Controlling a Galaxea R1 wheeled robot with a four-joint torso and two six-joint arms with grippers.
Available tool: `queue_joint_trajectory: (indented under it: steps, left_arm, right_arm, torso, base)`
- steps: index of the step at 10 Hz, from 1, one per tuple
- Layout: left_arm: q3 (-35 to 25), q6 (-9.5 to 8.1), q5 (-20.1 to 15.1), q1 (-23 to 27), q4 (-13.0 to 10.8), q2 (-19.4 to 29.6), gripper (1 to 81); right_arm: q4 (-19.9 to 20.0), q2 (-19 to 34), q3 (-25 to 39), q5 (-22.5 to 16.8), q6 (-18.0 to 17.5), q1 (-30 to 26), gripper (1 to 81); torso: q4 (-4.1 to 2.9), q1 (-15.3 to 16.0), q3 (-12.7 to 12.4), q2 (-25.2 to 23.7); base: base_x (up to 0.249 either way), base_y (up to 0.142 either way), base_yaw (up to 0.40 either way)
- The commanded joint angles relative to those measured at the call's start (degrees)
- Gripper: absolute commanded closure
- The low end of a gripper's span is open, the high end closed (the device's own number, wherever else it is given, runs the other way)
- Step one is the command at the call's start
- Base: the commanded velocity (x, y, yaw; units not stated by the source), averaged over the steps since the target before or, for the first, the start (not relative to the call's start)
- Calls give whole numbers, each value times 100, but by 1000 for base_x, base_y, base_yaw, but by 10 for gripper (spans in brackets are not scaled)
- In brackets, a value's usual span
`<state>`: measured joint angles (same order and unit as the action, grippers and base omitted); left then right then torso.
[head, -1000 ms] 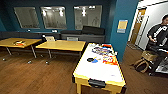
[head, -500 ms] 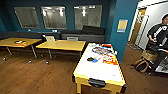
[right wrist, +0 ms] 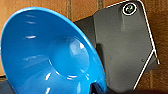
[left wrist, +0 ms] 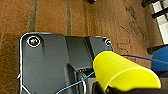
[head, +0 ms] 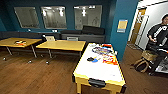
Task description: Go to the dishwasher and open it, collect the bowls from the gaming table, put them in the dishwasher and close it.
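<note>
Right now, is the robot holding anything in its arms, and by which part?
It seems so: a yellow bowl at the left wrist and a blue bowl at the right wrist, each apparently gripped at its rim. The jaws themselves cannot be made out.

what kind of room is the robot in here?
Likely an office break or games room. A gaming table with yellow sides and a printed white top stands on the wooden floor, plain yellow tables sit by a dark bench along a teal wall with interior windows.
</note>
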<state>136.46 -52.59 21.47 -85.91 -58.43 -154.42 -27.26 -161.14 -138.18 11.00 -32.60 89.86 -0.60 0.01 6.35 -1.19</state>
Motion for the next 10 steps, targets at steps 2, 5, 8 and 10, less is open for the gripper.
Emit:
queue_joint_trajectory:
  steps: [2, 5, 8, 10]
  left_arm:
    - [-32, -6, -81, 236, -55, 121, 811]
    - [-32, -6, -116, 245, -46, 95, 811]
    - [-40, -6, -125, 245, -63, 77, 811]
    - [-40, -6, -134, 236, -81, 60, 811]
  right_arm:
    - [-219, -79, 135, -106, 61, -209, 811]
    - [-227, -88, 143, -115, 61, -209, 811]
    - [-219, -132, 38, -106, 52, -183, 811]
    - [-218, -158, -6, -106, 52, -200, 811]
  torso:
    - [0, 0, 0, 0]
    - [0, 0, 0, 0]
    - [0, 0, 0, 0]
    - [0, 2, 0, 0]
  base:
    - [0, 0, -42]
    - [0, 0, -212]
    - [0, 0, -302]
    - [0, 0, -316]
